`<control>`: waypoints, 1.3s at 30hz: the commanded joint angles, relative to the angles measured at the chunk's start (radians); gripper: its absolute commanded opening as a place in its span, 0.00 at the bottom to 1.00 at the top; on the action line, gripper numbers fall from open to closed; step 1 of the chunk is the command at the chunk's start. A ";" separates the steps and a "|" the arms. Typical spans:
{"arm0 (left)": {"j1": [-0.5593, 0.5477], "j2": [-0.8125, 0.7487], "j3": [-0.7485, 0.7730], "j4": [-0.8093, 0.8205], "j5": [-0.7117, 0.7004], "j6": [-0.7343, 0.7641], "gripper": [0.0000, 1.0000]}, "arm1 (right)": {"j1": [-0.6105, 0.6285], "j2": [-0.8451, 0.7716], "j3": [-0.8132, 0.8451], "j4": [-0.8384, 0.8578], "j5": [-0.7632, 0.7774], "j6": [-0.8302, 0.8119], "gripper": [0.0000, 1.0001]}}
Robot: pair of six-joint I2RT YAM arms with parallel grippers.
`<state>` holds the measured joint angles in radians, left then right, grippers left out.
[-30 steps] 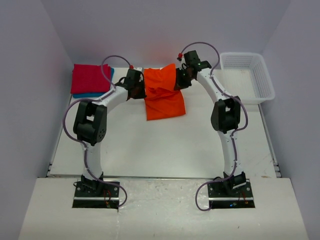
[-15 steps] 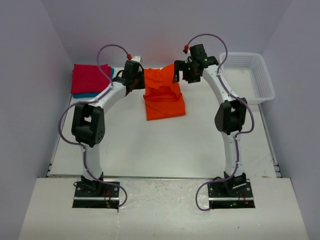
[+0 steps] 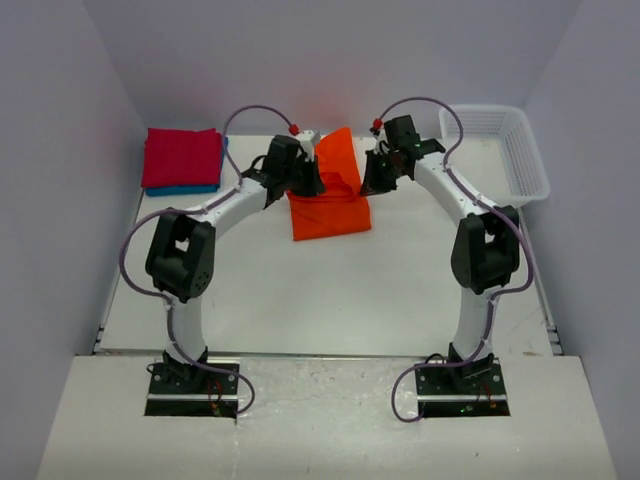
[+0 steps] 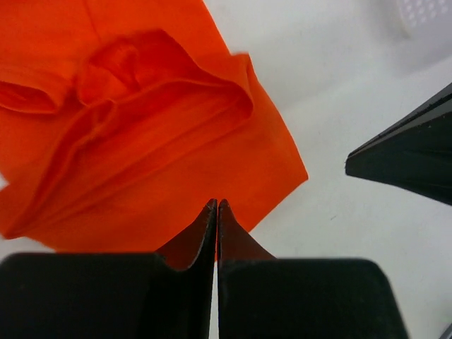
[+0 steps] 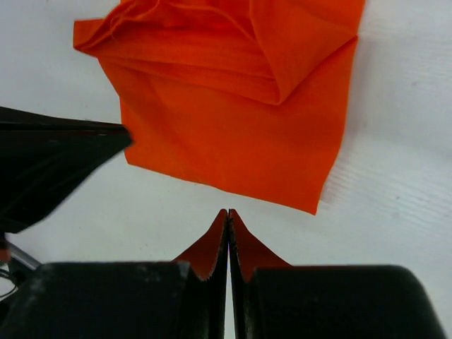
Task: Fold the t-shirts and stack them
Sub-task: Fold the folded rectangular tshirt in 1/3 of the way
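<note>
We see one white basket (image 3: 526,155) at the far right corner of the tabletop (image 3: 300,290), well apart from the three tees. The orange t-shirt (image 3: 330,208) lies rumpled at the far middle, with the left pincer (image 4: 216,212) and right pincer (image 5: 228,219) both shut and empty above it. At the far left, one folded red t-shirt (image 3: 182,158) lies on one blue t-shirt (image 3: 185,189).

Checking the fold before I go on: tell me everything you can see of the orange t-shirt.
The orange t-shirt is plain, soft, bright cloth, partly folded on the white table. Its near part lies flat; its far part is raised and creased, held by neither the shut left hand nor the shut right hand. Nothing else touches it.
</note>
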<state>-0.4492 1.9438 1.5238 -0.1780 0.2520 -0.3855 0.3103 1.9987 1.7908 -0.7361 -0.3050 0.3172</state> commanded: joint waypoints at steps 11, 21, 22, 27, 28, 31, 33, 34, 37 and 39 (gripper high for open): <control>-0.066 0.043 -0.112 0.081 -0.006 -0.012 0.00 | 0.061 0.164 0.010 0.021 -0.091 0.102 0.00; -0.066 -0.037 -0.208 0.003 -0.180 0.002 0.00 | 0.078 0.235 0.047 -0.063 -0.036 0.111 0.00; -0.066 -0.037 -0.217 -0.003 -0.190 0.000 0.00 | 0.078 0.233 0.033 -0.062 -0.042 0.112 0.00; -0.068 -0.006 -0.226 -0.043 -0.224 -0.006 0.00 | 0.079 0.238 -0.011 -0.059 -0.036 0.120 0.00; -0.068 -0.005 -0.229 -0.044 -0.221 -0.010 0.00 | 0.081 0.233 -0.025 -0.054 -0.043 0.120 0.00; -0.072 0.000 -0.252 -0.043 -0.229 -0.016 0.00 | 0.081 0.200 -0.094 -0.019 -0.040 0.122 0.00; -0.075 0.001 -0.269 -0.041 -0.234 -0.026 0.00 | 0.081 0.187 -0.126 0.000 -0.036 0.123 0.00; -0.077 0.001 -0.292 -0.031 -0.232 -0.029 0.00 | 0.081 0.183 -0.142 0.006 -0.031 0.129 0.00; -0.078 -0.002 -0.339 -0.018 -0.229 -0.044 0.00 | 0.081 0.183 -0.162 0.014 -0.036 0.135 0.00; -0.083 -0.008 -0.364 -0.017 -0.230 -0.053 0.00 | 0.082 0.173 -0.171 0.021 -0.036 0.143 0.00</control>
<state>-0.5205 1.9457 1.2098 -0.1783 0.0391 -0.4198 0.3862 2.2127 1.6493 -0.7338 -0.3782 0.4519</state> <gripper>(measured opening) 0.002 0.003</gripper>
